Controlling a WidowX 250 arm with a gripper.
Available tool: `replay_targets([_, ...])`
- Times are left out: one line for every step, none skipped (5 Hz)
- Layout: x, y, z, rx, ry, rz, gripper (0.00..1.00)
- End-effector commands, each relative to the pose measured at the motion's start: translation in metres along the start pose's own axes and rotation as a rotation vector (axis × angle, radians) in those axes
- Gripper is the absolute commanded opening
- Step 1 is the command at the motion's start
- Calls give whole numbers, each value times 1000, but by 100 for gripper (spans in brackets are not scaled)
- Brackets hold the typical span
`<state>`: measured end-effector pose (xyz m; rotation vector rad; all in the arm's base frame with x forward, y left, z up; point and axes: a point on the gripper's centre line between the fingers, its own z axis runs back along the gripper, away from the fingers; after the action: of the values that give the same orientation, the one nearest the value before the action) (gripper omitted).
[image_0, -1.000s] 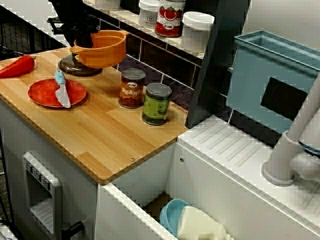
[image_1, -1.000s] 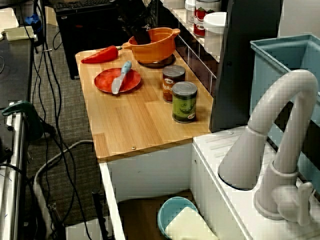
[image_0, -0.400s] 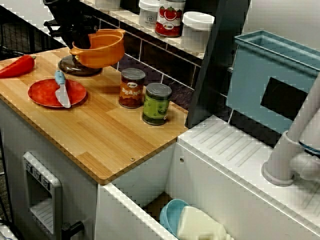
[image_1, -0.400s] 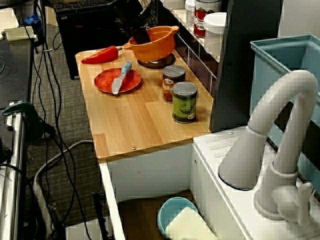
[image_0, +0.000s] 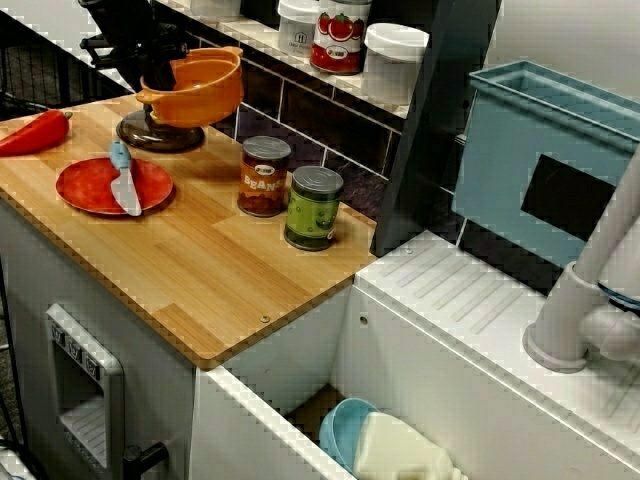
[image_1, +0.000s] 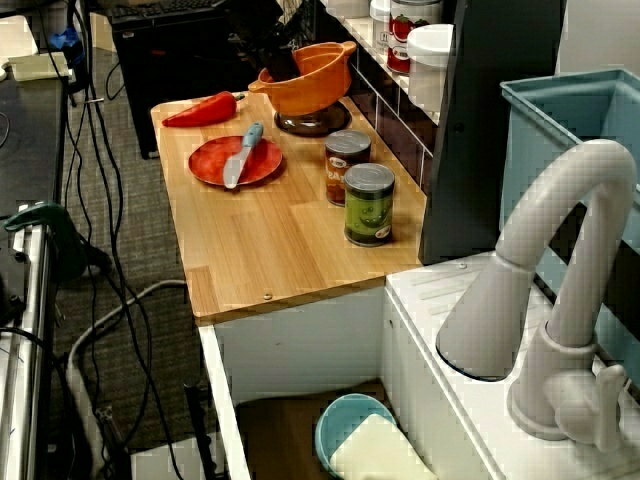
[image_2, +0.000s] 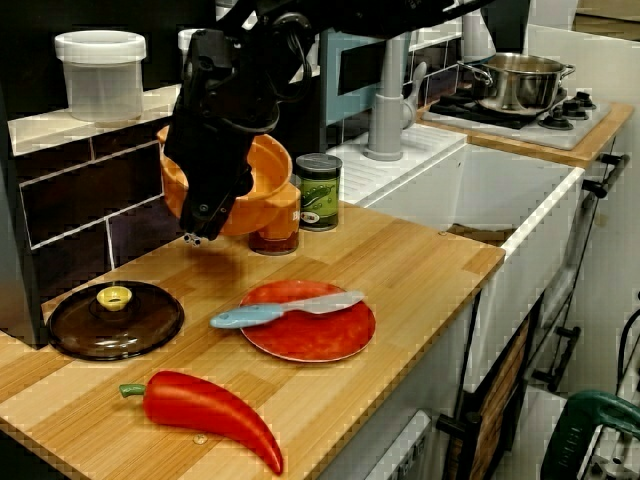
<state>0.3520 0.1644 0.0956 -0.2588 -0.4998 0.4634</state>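
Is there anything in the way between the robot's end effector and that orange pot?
Nothing visible. The end effector is clamped on the rim of the orange plastic pot, holding it tilted in the air over the dark round glass lid on the wooden counter.

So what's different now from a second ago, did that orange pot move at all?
Yes. The gripper, clamped on the rim of the orange pot throughout, has shifted it a little sideways above the dark lid and tipped it more steeply. The red plate, the knife on it, the red pepper, the brown can and the green can stayed put.
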Motion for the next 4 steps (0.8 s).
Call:
replay_targets([-1,5,4,-4,-71,5,0])
replay_targets([-5,3,-1,-8,-72,14,0])
replay_targets([-12,-6,-10,-1,-51,-5,0])
replay_targets([-14,-15,-16,12,-24,-20,0])
